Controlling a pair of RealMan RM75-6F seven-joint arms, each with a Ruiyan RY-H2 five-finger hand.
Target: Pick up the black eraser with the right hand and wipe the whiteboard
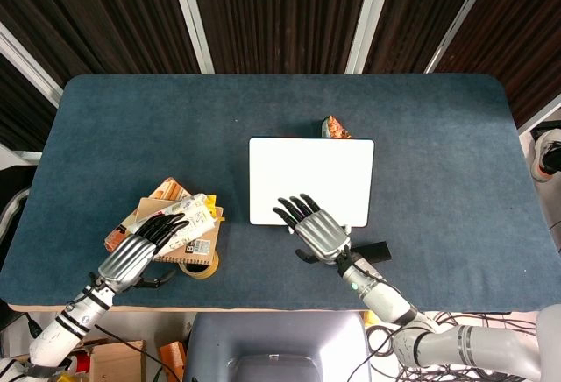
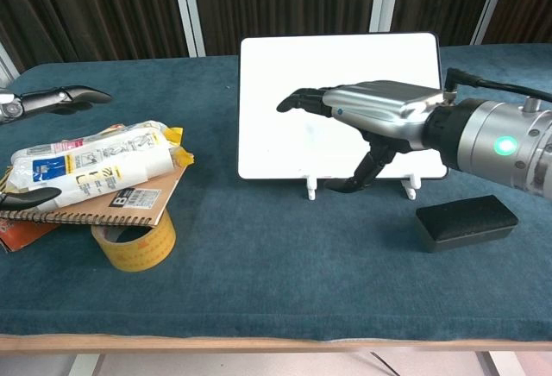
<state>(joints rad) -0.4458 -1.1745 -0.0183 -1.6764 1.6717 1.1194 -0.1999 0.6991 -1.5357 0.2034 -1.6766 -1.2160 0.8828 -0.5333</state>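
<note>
The whiteboard [image 1: 307,167] stands propped on small white feet mid-table, its face blank [image 2: 328,65]. The black eraser [image 1: 373,250] lies on the blue cloth just right of the board's near right corner [image 2: 466,221]. My right hand [image 1: 314,229] hovers at the board's near edge, fingers stretched out and apart, holding nothing; in the chest view this right hand [image 2: 371,113] is in front of the board, up and left of the eraser. My left hand [image 1: 145,246] is spread flat over the clutter at the near left, gripping nothing.
Under the left hand lie a white and yellow packet [image 2: 95,156], a spiral notebook [image 2: 112,203] and a roll of tape [image 2: 134,242]. A small orange packet [image 1: 335,127] sits behind the board. The table's front edge [image 2: 276,337] is close to the eraser.
</note>
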